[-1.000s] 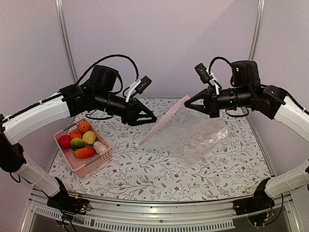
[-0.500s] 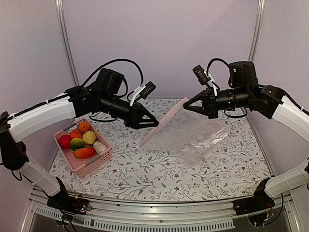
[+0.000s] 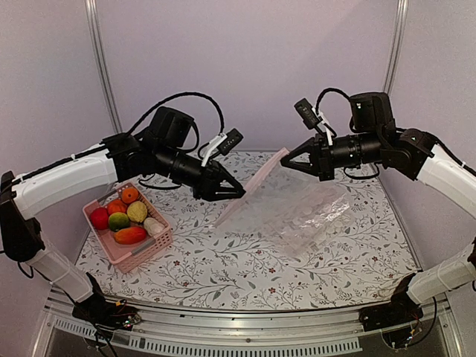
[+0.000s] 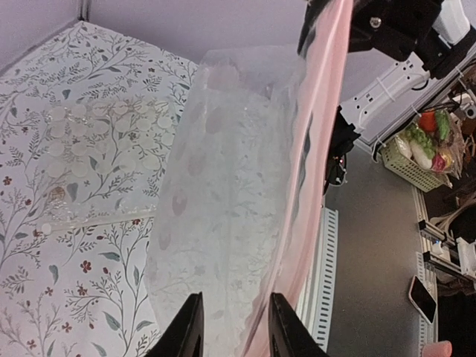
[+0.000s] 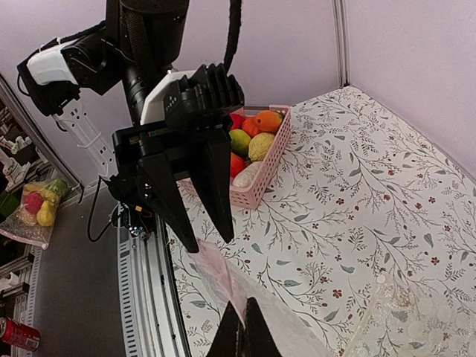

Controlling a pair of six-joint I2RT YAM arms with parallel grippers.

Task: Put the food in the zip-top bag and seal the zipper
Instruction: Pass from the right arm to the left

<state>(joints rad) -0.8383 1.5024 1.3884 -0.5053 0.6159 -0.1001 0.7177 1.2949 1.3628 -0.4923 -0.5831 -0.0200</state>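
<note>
The zip-top bag (image 3: 301,208) is clear and crinkly. It hangs in the air from my right gripper. Its zipper (image 3: 249,190) is a pinkish strip slanting down to the left. My right gripper (image 3: 287,162) is shut on the zipper's upper end, which also shows in the right wrist view (image 5: 244,332). My left gripper (image 3: 239,191) is open, its jaws either side of the zipper (image 4: 316,163) near the lower end, not closed on it (image 4: 235,327). The food (image 3: 123,217) lies in the pink basket (image 3: 152,249) at the left, including a white radish (image 3: 154,226).
A floral cloth (image 3: 223,275) covers the table. Metal frame posts (image 3: 100,67) stand at the back corners, and a slotted rail (image 3: 223,343) runs along the near edge. Off the table, a green basket of produce (image 4: 420,149) shows in the left wrist view.
My left gripper has moved right and closer to the bag's zipper, its jaws closing. My right gripper has shifted slightly left, still holding the zipper's upper end.
</note>
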